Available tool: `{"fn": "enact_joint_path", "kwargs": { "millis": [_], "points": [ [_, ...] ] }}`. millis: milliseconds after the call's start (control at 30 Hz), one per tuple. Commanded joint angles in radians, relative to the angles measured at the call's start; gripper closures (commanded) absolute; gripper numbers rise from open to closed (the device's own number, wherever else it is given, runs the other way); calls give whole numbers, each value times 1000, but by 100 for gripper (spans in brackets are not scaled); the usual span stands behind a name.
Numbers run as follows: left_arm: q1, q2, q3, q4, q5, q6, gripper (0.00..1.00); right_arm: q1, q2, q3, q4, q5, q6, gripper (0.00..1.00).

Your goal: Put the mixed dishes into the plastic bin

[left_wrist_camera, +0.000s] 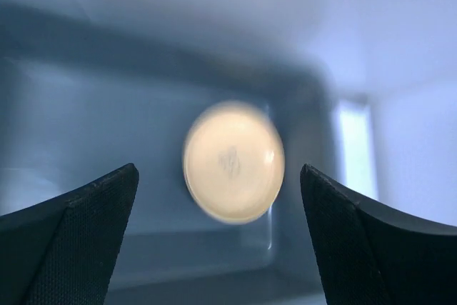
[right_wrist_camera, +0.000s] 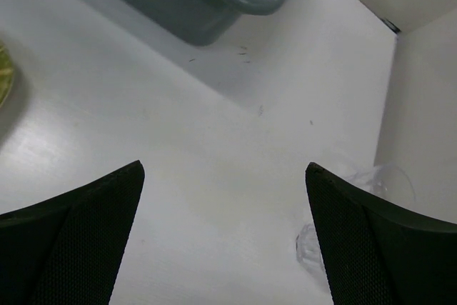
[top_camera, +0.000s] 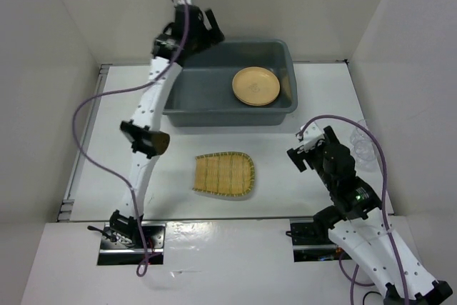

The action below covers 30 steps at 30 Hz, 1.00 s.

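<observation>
Grey bin (top_camera: 214, 105), overhead: is sitting at the far middle of the table, its long axis running left to right, with a yellow plate (top_camera: 255, 86) lying flat in its right half.
Left gripper (top_camera: 202, 28), overhead: is hovering above the bin's far left corner, probably high to clear the rim.
Woven tray (top_camera: 223, 174), overhead: is lying near of the bin, long axis left to right, rounded end pointing right.
Left wrist: the jaws are standing wide apart and empty, framing the blurred plate below.
Right gripper (right_wrist_camera: 225, 169), right wrist: is gaping empty, facing bare table, with the clear glass (right_wrist_camera: 378, 180) off to the right by the right wall; its posture is unclear.
</observation>
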Motion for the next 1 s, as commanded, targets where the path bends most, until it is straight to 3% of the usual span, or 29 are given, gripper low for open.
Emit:
{"fn": "enact_joint_path", "kwargs": {
  "millis": [0, 67, 133, 200, 233, 300, 333, 367, 467, 500, 533, 633, 767, 967],
  "points": [
    [-11, -378, 96, -150, -369, 179, 0, 25, 50, 19, -55, -184, -134, 2],
    [-81, -395, 113, -337, -543, 100, 0, 25, 75, 19, -55, -221, -209, 2],
    [-127, -479, -44, -381, -623, 168, 0, 25, 99, 19, -50, -224, -261, 2],
    [-172, -554, -228, -381, -663, 126, 0, 25, 136, 66, -115, -293, -312, 2],
    [-172, -600, -452, -381, -673, 36, 0, 25, 145, 86, -186, -387, -327, 2],
    [-181, -780, -732, -282, -686, -58, 0, 34, 179, 145, -230, -471, -328, 2],
    [-181, -950, -1069, -200, -618, -69, 0, 43, 202, 160, -247, -509, -328, 2],
    [-171, -1048, -1238, -18, -564, -54, 0, 58, 231, 181, -247, -543, -328, 2],
    [-117, -1442, -1725, 196, -392, -72, 0, 88, 433, 215, -238, -553, -308, 2],
    [-100, -1533, -1796, 197, -378, -92, 0, 88, 510, 215, -227, -563, -308, 2],
    [-100, -1678, -1842, 197, -378, -103, 0, 88, 510, 215, -198, -563, -308, 2],
    [-77, -1834, -1882, 46, -404, -137, 0, 138, 533, 174, -89, -518, -288, 2],
    [-77, -1891, -1881, -51, -415, -137, 0, 158, 598, 136, -45, -508, -248, 2],
    [-77, -1987, -1938, -90, -381, -183, 0, 171, 731, 177, 20, -643, -110, 2]
  ]
}}
